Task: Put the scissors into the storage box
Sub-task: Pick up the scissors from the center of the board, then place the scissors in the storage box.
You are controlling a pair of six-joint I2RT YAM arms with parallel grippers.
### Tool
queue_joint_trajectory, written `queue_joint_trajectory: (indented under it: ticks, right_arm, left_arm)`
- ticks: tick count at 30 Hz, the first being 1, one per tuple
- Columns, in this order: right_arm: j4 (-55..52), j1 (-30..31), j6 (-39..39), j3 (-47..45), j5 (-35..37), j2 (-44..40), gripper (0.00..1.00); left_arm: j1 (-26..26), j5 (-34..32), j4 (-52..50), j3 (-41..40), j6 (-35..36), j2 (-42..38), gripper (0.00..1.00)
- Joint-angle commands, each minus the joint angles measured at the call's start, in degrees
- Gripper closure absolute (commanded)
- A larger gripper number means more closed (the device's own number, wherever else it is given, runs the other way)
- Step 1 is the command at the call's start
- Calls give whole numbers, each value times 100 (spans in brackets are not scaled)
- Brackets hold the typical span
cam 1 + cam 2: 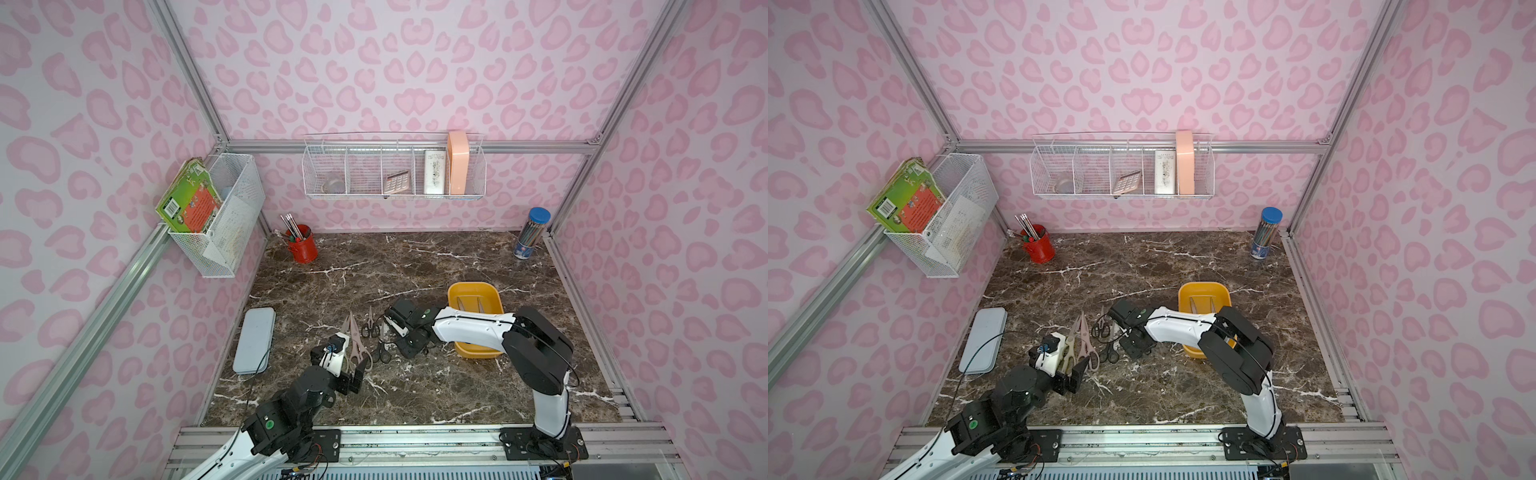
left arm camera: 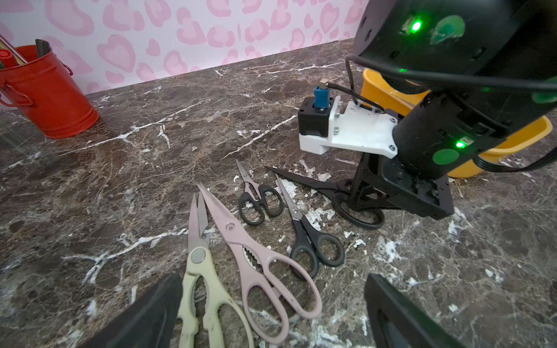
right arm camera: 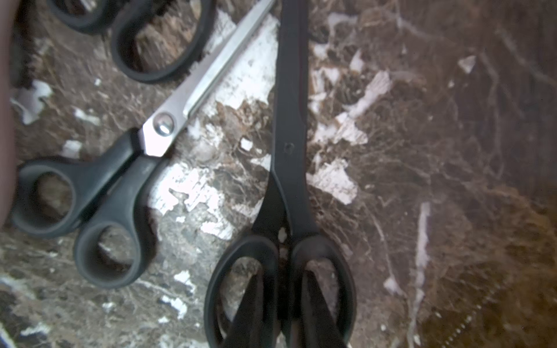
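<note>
Five pairs of scissors lie mid-table: cream (image 2: 199, 271), pale pink (image 2: 256, 262), small black (image 2: 259, 199), black-handled with steel blades (image 2: 307, 238) and an all-black pair (image 3: 291, 120). My right gripper (image 3: 284, 286) points down with a finger in each handle loop of the all-black pair, shut on the bars between the loops; the pair lies on the marble. My left gripper (image 2: 272, 286) is open, low over the cream and pink handles and touching nothing. The yellow storage box (image 1: 473, 286) sits to the right, partly under my right arm, with steel blades (image 1: 478, 305) showing inside.
A flat grey-blue case (image 1: 254, 340) lies at the table's left edge. A red pen bucket (image 1: 303, 247) stands back left and a pencil tube (image 1: 532, 232) back right. White wire baskets (image 1: 392, 170) hang on the walls. White flakes dot the marble around the scissors.
</note>
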Motion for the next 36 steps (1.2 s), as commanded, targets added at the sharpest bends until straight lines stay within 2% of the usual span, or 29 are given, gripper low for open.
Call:
queue_joint_trajectory:
  ticks: [1, 4, 14, 20, 25, 30, 36]
  right_arm:
    - [-313, -73, 266, -87, -14, 212, 91]
    - [-280, -164, 391, -135, -138, 171, 100]
    - [-404, -364, 437, 324, -494, -389, 100]
    - [-499, -728, 534, 319, -584, -949, 100]
    - [-487, -1392, 690, -198, -378, -1723, 100]
    - [-379, -2284, 746, -1189, -262, -2460, 100]
    - [-217, -2714, 741, -1946, -246, -2893, 100]
  left_arm:
    - [14, 0, 70, 30, 51, -19, 1]
    - [9, -30, 39, 45, 32, -43, 1]
    - [10, -92, 26, 21, 8, -106, 1]
    - [10, -100, 19, 23, 8, -98, 1]
    - [5, -130, 27, 20, 11, -98, 1]
    - [6, -241, -15, 25, -54, -111, 1]
    - [10, -223, 52, 30, -44, 2, 1]
